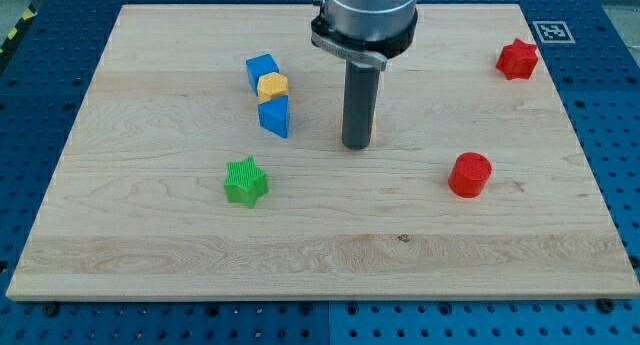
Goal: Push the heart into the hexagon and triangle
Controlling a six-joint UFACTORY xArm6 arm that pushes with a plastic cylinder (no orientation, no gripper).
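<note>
My tip (357,144) rests on the wooden board (150,255) near its middle, to the right of a tight cluster of three blocks. In the cluster, a yellow hexagon (272,85) sits between a blue cube-like block (262,69) above it and a blue triangle (275,116) below it; all three seem to touch. The tip is about a rod's width and a half right of the blue triangle, apart from it. The yellow heart is mostly hidden behind the rod. The arm's body hides part of the board's top middle.
A green star (246,180) lies below and left of the cluster. A red cylinder (470,174) lies right of the tip. A red star (517,59) sits near the board's top right corner. A blue perforated table surrounds the board.
</note>
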